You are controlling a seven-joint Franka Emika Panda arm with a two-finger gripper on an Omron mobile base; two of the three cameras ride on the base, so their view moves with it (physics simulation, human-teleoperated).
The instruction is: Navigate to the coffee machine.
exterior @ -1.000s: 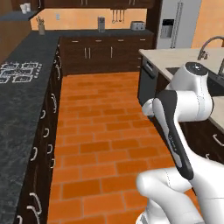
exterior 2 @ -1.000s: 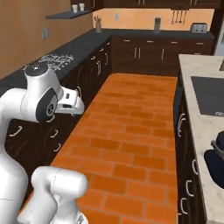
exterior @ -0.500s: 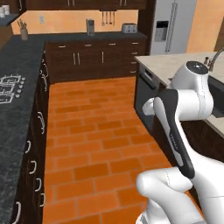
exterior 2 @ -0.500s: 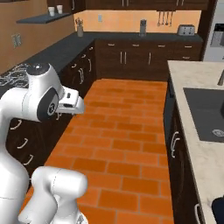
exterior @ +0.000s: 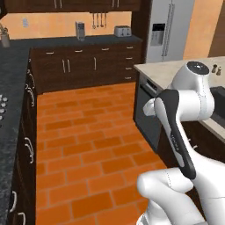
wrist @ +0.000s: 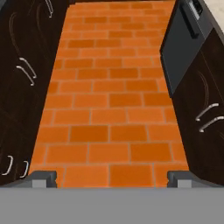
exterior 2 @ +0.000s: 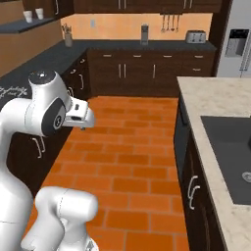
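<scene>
The coffee machine (exterior: 79, 30) is a tall narrow light-grey box standing on the dark back counter, far ahead across the brick floor; in the right base view the coffee machine (exterior 2: 144, 34) sits near the middle of that counter. My gripper (wrist: 111, 178) hangs over the floor between two cabinet rows, far from the machine. Its fingertips (wrist: 42, 177) stand wide apart with nothing between them, so it is open. The white hand (exterior 2: 78, 112) is held in front of the arm's upper joint.
A low silver toaster (exterior: 122, 30) stands right of the machine. A steel fridge (exterior: 169, 28) closes the back right. The island counter (exterior 2: 206, 112) with a sink (exterior 2: 230, 152) and a dishwasher (exterior: 147, 110) runs along the right. A dark counter (exterior: 13, 83) lines the left. Brick floor (exterior: 88, 132) lies between.
The base has driven and turned, so the whole scene shifted: the back counter with the machine is nearer and more central, the cooktop slid off left, the fridge came in. The arm's pose is unchanged.
</scene>
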